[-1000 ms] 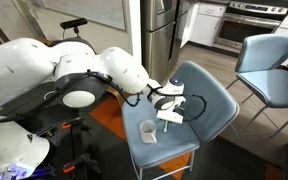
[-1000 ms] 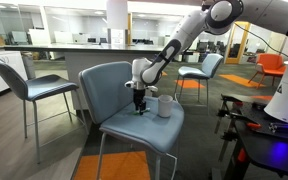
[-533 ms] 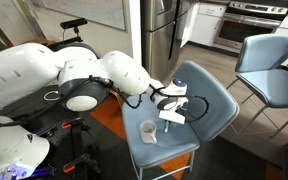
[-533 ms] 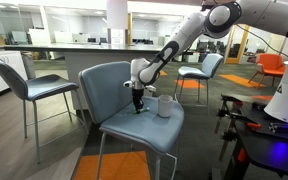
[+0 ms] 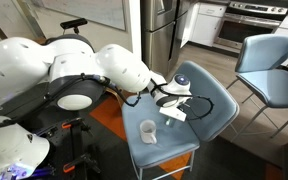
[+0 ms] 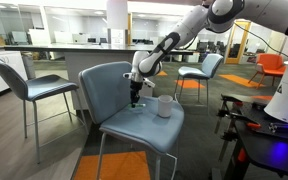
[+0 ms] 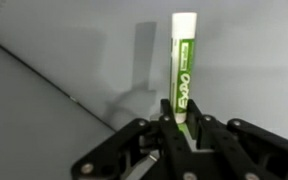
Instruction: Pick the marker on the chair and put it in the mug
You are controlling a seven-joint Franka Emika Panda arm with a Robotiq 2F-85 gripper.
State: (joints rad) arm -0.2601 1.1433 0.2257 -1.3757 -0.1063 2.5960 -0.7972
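Smooth padded blue chair (image 6: 109,85) underneath, jaws clenched on the slim green marker (image 7: 183,70) (white-tipped), near the white mug (image 6: 165,106).

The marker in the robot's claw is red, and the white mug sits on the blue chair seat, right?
Not quite: the marker is green, not red, as the wrist view shows. The gripper does hold it, and the white mug does sit on the blue chair seat.

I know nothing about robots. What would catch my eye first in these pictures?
The bulky white robot arm stretching over the light blue chair stands out most. In the wrist view its gripper pinches one end of a green marker, and a small white mug stands on the seat nearby.
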